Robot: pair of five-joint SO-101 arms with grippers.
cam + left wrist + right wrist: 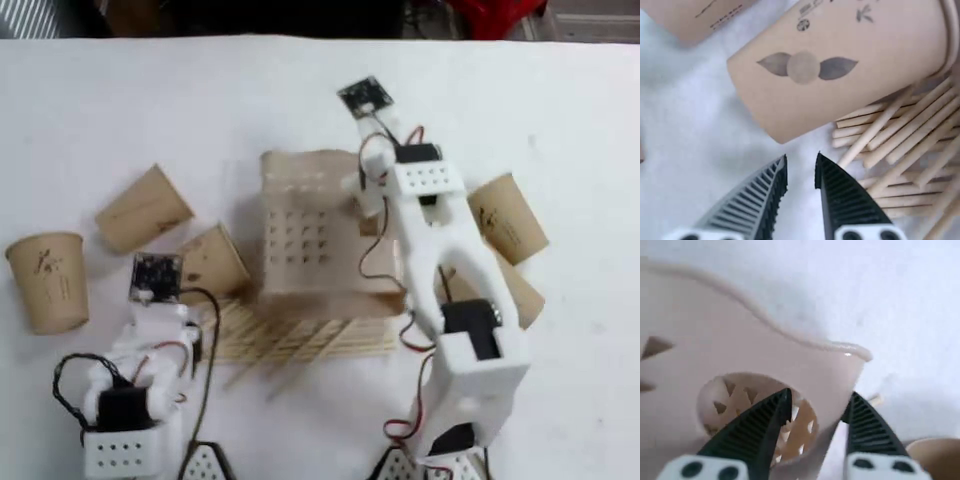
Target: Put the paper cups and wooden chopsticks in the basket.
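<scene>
The beige basket (300,225) stands mid-table, and my right gripper (370,195) straddles its right wall. In the right wrist view the gripper (820,400) is open around the basket wall (805,342), one finger inside and one outside. Wooden chopsticks (300,338) lie piled in front of the basket. A paper cup (215,262) lies on its side at their left end. My left gripper (185,300) sits just short of it. In the left wrist view that gripper (800,162) is slightly open and holds nothing, close to the cup (840,65) and the chopsticks (900,150).
Two more cups (145,208) (48,280) lie at the left. Another cup (508,218) lies right of the basket, and one (522,292) is partly hidden behind the right arm. The far side of the table (150,90) is bare white.
</scene>
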